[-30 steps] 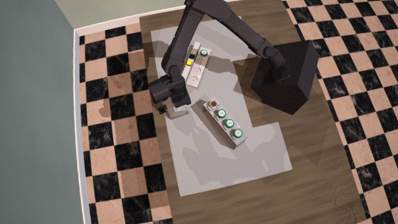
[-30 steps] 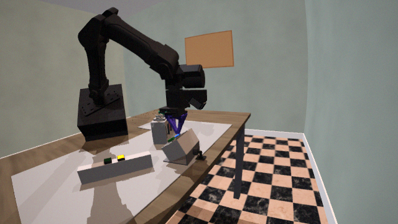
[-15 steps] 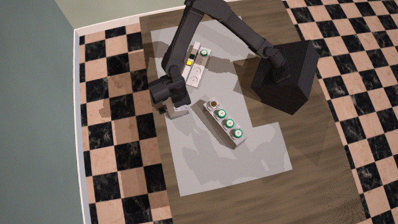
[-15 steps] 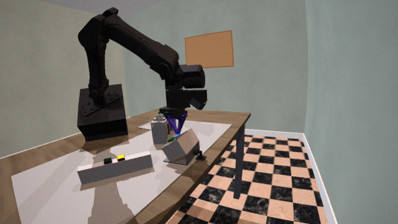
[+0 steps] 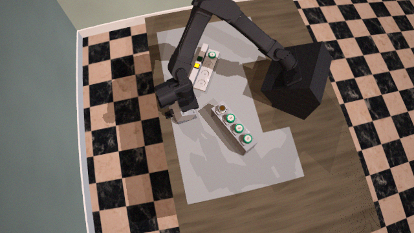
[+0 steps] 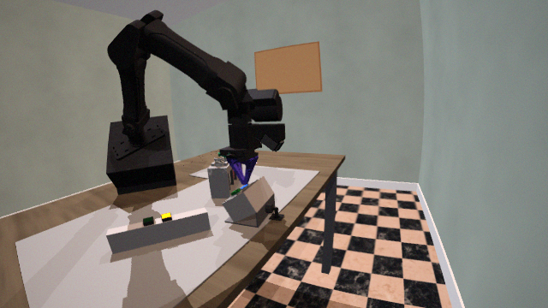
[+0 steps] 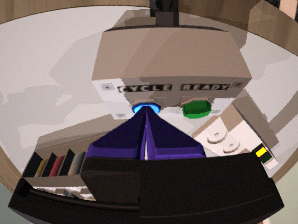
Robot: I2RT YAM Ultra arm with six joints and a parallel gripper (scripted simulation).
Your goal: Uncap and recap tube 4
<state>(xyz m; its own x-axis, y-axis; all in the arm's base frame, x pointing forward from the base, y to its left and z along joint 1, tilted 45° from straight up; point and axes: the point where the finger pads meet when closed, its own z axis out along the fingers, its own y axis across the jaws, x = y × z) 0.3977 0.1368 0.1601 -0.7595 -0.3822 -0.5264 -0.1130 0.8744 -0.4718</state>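
Now the cap of tube 4 (image 5: 211,54) lies in the end nest of the cap tray (image 5: 207,72), its white dot upward, while tube 4 (image 5: 222,108) stands uncapped at the near end of the decapping station (image 5: 233,133), its brown mouth showing. The other three tubes in the block carry their green caps (image 5: 239,128). On the console behind the nests the amber lamp (image 5: 196,65) glows yellow and the green lamp (image 5: 199,58) beside it looks dark.

The gripper (image 7: 145,117) points down at the small sloping desk (image 6: 250,204), its purple fingers (image 6: 241,170) pressed together with nothing between them, forming one wedge. In the wrist view the tip of that wedge meets the blue CYCLE key (image 7: 147,107); whether the key is pushed down cannot be told. The green READY key (image 7: 196,110) sits just beside it, apart from the fingers.

Both station and tray rest on a pale grey mat (image 5: 226,168) spread over the wooden worktop (image 5: 317,181). The dark arm (image 5: 246,29) reaches from its black pedestal (image 5: 318,81) across the tray to the desk, which stands near the worktop's edge. Below lies a chequered floor (image 5: 107,136), and an orange board (image 6: 288,68) hangs on the far wall.
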